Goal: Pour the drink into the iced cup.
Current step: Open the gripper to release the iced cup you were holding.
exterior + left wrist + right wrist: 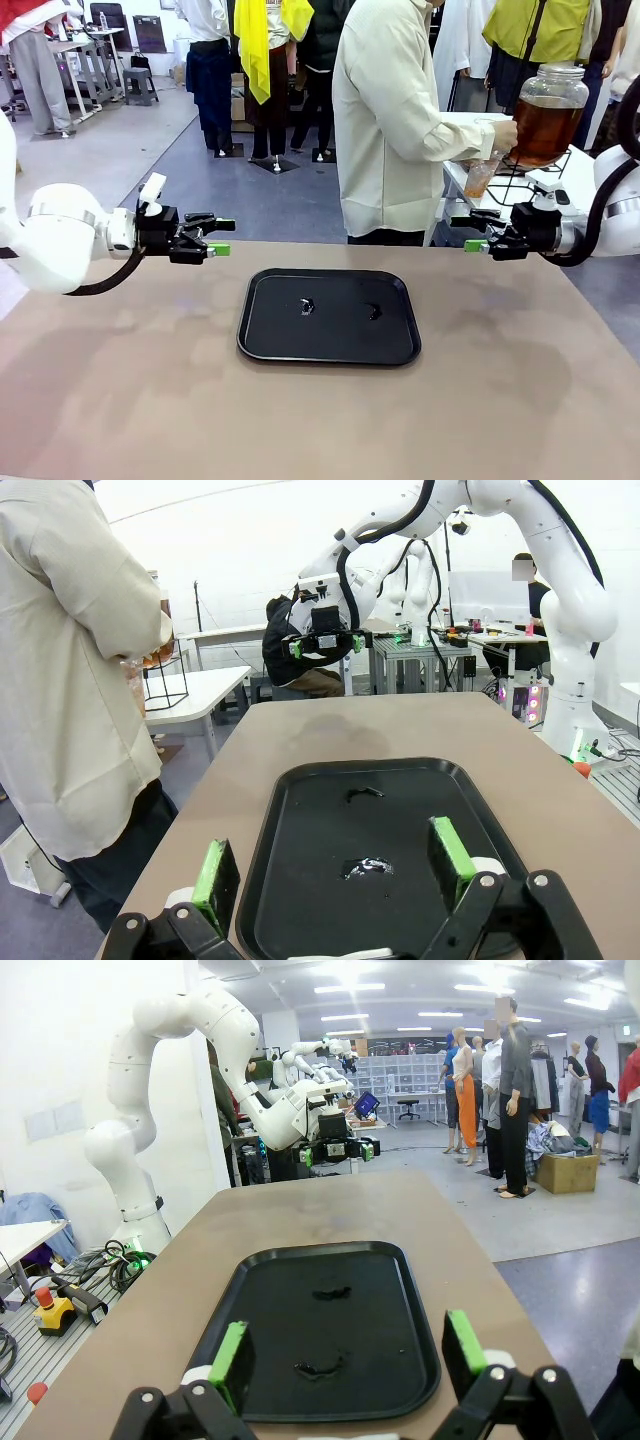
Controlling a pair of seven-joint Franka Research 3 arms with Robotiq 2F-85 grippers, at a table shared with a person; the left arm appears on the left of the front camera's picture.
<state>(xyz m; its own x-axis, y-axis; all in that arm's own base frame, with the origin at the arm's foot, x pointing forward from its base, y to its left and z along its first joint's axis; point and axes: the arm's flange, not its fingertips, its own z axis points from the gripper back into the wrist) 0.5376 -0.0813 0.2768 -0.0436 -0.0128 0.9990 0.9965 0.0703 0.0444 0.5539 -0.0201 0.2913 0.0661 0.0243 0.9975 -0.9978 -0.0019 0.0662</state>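
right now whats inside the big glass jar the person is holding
The glass jar holds clear amber-brown drink to roughly two-thirds, under a metal lid. The person's hand covers its lower left side, so the outlet there is hidden.

The worktop (120, 390) is a plain light brown, without any pattern. On it the tray (270, 340) is glossy black, with small bright reflections on its bottom. The left tool (222, 237) is black with bright green pads, and the right tool (466, 234) has the same colours; both arms are white. The drink (545, 128) in the clear glass jar (553, 90) is amber-brown, under a silver lid. The person (385, 120) wears a cream-white coat. The cup (480, 178) is transparent with an orange-brown tint.
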